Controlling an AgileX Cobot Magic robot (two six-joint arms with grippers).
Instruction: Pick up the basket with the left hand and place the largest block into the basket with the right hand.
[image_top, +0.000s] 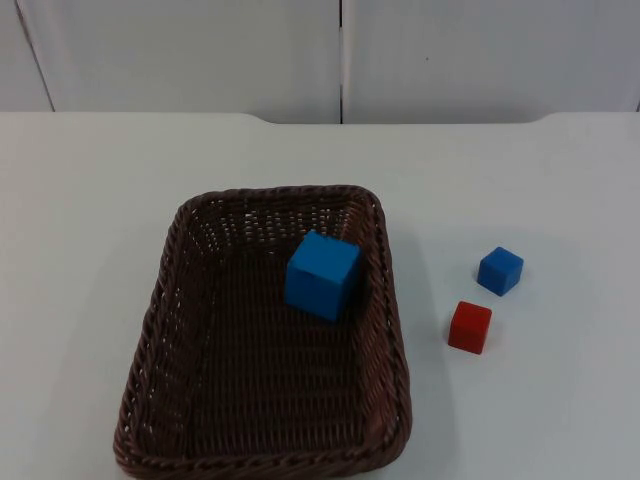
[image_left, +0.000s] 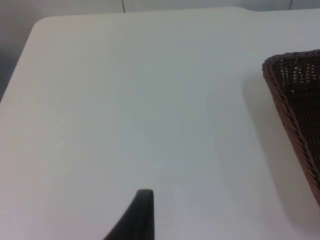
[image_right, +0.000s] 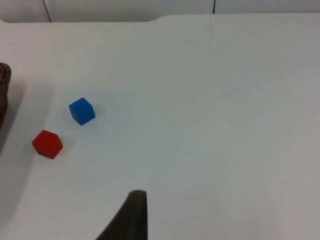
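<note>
With the large blue cube (image_top: 322, 274) already lying in the dark brown woven wicker basket (image_top: 190, 300) on the white bench (image_top: 90, 200), and whether either gripper's fingers are released or clenched impossible to tell, both arms should simply wait well clear.

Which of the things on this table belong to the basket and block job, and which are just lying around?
Part of the job:
- brown wicker basket, sitting on the table
- large blue block, already inside the basket by its right wall

Just lying about:
- small blue block, on the table right of the basket
- small red block, beside it
</note>
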